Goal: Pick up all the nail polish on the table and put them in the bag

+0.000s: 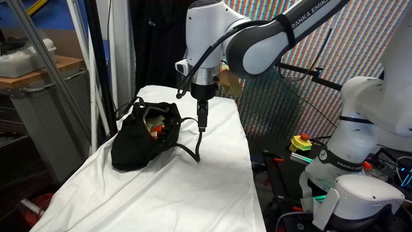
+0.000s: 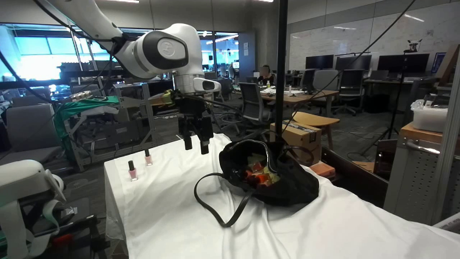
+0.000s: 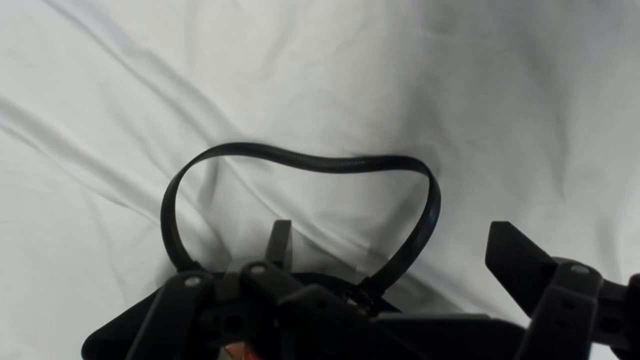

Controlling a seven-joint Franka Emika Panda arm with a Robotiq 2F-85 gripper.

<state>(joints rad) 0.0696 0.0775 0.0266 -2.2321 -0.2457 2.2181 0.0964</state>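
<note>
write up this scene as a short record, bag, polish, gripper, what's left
gripper: open, holding nothing
surface: white-clothed table
bag: black, slumped, mouth open
inside bag: orange-red items, probably nail polish, count unclear
outside bag: one pink bottle, a second pink bottle, dark caps, both upright on the table
remaining: likely those two, into the bag

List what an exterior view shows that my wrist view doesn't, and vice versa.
Only an exterior view: two small glassy pink nail polish bottles with black caps, upright.

Only the wrist view: round grey pin heads on the black two-finger gripper.

Both: that gripper open, the slumped black fabric bag with orange-red contents, its thin black strap handle, the wrinkled white cloth.
</note>
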